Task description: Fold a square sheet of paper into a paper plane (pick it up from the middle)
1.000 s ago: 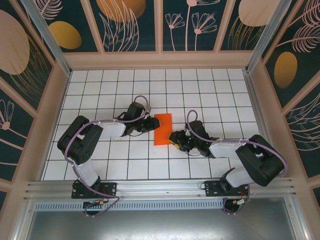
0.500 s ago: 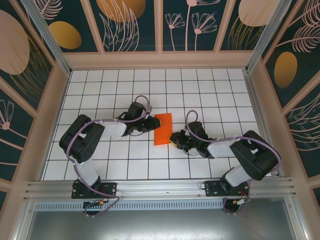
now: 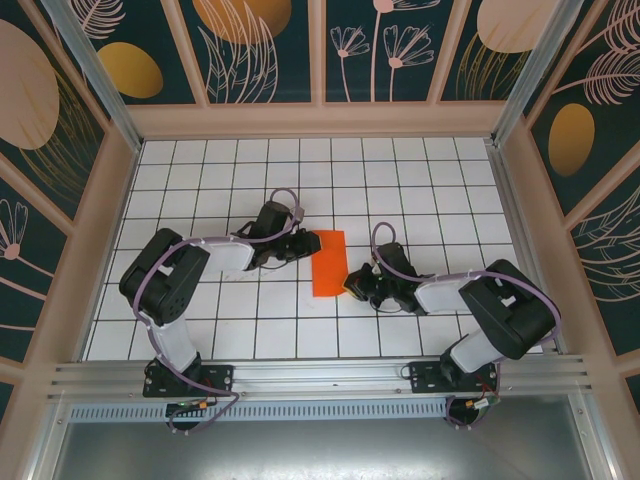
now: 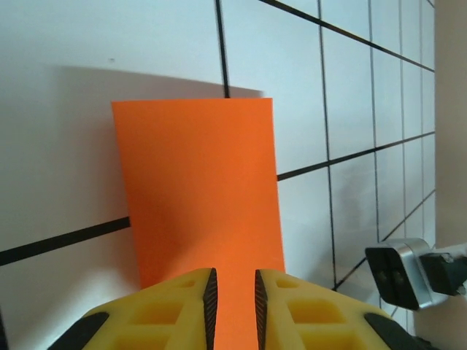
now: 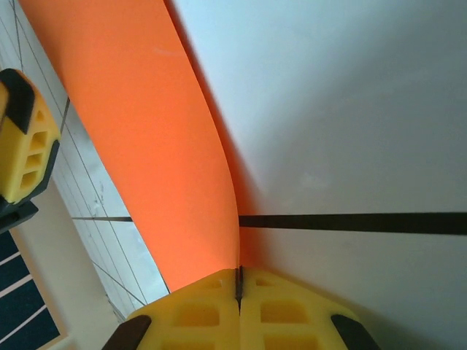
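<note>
While the square sheet of paper [image 3: 328,263] lies as a doubled, narrow rectangle on the tiled table [image 3: 200,180] between the arms, the right gripper [image 5: 238,281] is clenched on its near right edge. It curls that edge upward, probably to start the next crease. The left gripper [image 4: 232,281] sits at the far left corner, likely as an anchor. Its jaws stand a sliver apart with orange in the gap, and I cannot tell whether they pinch the paper.

The square sheet of paper [image 4: 201,197] was thin, smooth, matt orange stock. The bench [image 3: 200,190] looked smooth and white with a faint sheen, and the rail [image 3: 320,374] along its near edge was bare ribbed metal. The left tool [image 4: 232,281] and right tool [image 5: 238,284] had matt yellow plastic fingers.
</note>
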